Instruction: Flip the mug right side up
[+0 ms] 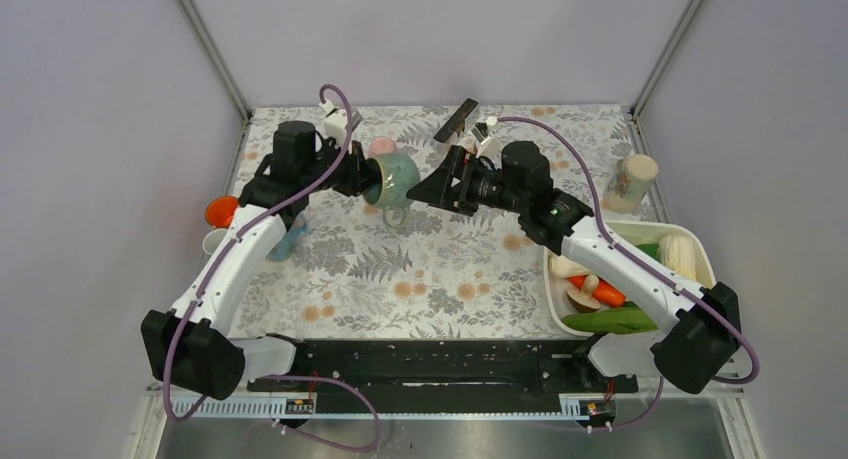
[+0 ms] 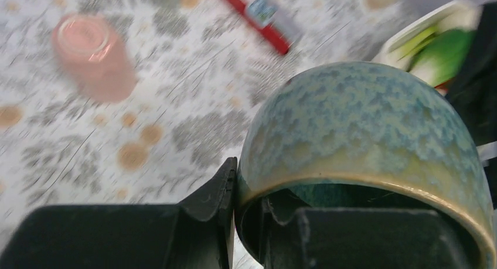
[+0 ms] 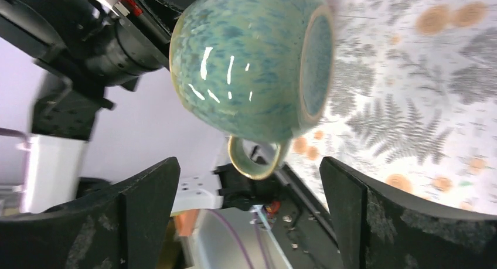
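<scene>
Left end effector (image 2: 249, 205) pinches the mug (image 2: 363, 122) by its rim, one finger inside; right end effector (image 3: 249, 169) gapes empty. Glazed ceramic (judged heavy, slippery, breakable): hold the rim firmly.

Pink cup (image 1: 383, 146) just behind mug (image 1: 398, 179)

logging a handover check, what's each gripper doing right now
Left gripper: shut on the rim of the speckled blue-green ceramic mug.
Right gripper: open, holding nothing.

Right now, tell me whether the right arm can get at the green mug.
Probably yes: the right gripper is open and faces the mug, nothing between them; the left gripper holds its rim.
</scene>
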`<action>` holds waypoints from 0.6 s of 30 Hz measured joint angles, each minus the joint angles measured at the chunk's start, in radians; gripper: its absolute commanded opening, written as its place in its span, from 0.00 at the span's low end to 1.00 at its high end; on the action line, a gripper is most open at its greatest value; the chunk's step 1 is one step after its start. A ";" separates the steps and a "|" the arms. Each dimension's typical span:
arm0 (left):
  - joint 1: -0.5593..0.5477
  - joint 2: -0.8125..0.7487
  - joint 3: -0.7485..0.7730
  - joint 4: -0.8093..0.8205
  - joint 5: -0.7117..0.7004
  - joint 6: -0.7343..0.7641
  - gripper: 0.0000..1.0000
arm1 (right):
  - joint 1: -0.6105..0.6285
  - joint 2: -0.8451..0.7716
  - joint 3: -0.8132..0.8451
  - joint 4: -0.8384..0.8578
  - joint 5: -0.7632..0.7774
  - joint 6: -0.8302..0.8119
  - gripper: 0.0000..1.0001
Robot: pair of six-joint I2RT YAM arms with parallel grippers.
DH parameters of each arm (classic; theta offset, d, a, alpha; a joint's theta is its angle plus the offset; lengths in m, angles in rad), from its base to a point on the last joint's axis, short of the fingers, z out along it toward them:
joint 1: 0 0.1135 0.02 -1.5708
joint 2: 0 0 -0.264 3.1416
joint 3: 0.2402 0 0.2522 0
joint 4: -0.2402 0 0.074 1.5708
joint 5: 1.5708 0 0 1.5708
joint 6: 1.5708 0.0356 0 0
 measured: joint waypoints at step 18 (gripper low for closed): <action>0.556 -0.142 -0.227 -0.528 -0.314 0.639 0.00 | 0.000 -0.064 0.029 -0.345 0.206 -0.357 1.00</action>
